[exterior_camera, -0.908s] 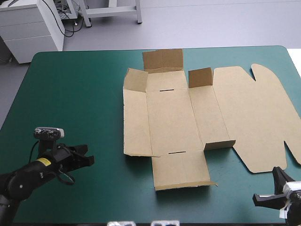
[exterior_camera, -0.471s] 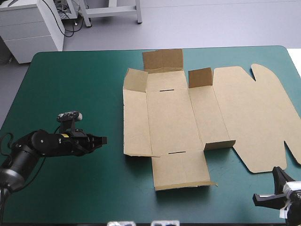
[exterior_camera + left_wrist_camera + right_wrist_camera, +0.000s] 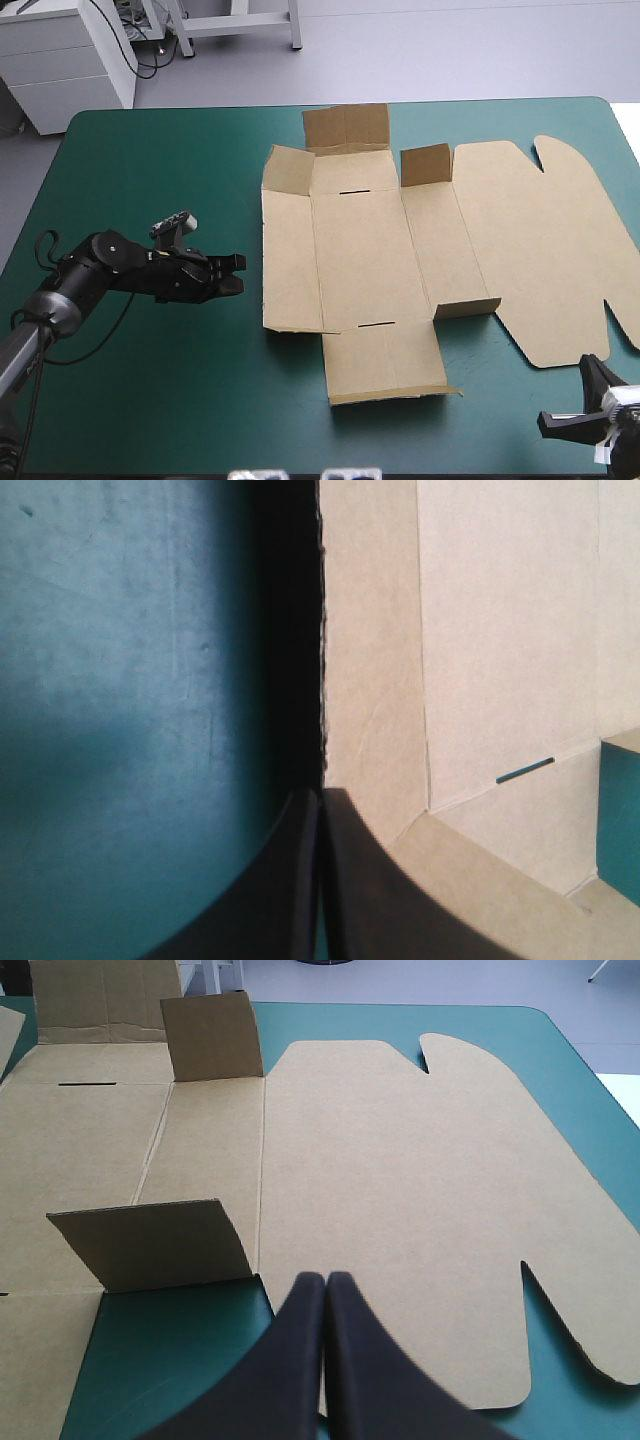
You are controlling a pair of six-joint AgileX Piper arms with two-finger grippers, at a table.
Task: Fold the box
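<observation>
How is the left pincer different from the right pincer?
The left pincer is beside the box's left edge; the right pincer sits at the teal-green cover's near right corner, facing the lid. The left pincer's arm stretches across the cover; the right pincer's barely shows. Both are black, shut and holding nothing.

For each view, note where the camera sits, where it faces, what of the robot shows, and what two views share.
High view: above and behind, looking down on the box; left gripper and right gripper show.
Left wrist view: over its shut gripper, facing the box's left edge.
Right wrist view: over its shut gripper, facing across the lid.
All share the box.
</observation>
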